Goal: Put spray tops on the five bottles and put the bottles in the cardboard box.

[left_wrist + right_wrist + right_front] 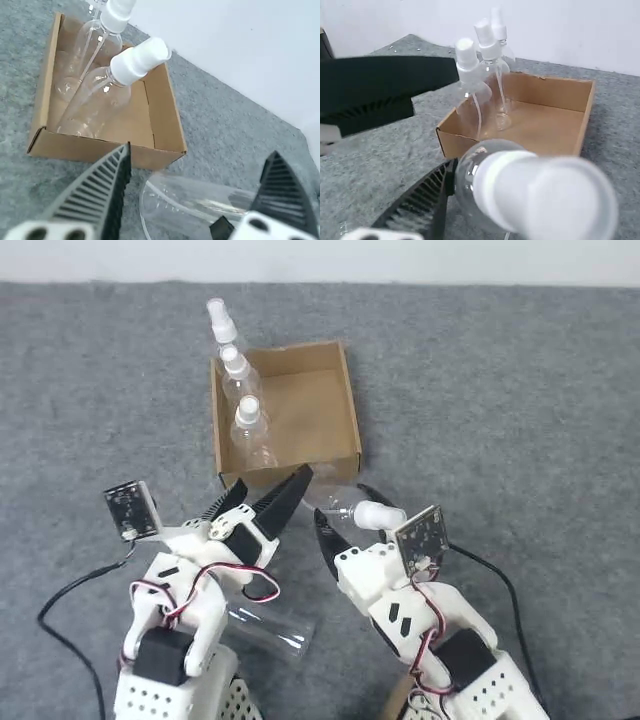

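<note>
The right gripper (337, 519) clamps a clear plastic bottle with white spray top (354, 508); the left gripper (200, 197) gapes wide beside its base.

Bright, even, diffuse from above; faint soft shadows on grey mat (500, 390); small glare spots on clear bottles (92, 107).

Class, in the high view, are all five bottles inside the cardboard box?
No: one clear bottle lies on the table, outside the cardboard box.
</note>
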Robot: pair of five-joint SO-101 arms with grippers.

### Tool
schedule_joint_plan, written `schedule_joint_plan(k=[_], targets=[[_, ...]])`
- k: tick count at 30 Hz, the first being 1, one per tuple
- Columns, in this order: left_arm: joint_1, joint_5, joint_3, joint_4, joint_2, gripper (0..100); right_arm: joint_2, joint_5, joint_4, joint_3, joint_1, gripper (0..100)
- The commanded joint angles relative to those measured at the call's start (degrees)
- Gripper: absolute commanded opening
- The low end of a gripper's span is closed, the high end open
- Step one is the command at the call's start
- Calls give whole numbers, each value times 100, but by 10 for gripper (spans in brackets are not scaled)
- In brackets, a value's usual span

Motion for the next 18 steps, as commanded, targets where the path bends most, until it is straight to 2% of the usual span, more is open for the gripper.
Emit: schedule_joint_plan(k=[1, 4, 10, 15, 18], targets=[[-18, 53, -321, -53, -123, 382, -145, -70, -259, 62, 92, 173], [0, 44, -251, -141, -123, 382, -145, -79, -470, 62, 101, 173], [-35, -79, 426, -1204, -123, 382, -145, -79, -532, 70, 110, 173], [-70, -88, 224, -914, -123, 382, -145, -79, -462, 141, 180, 173], [-378, -18, -136, -536, -123, 382, -145, -79, -462, 141, 488, 173]])
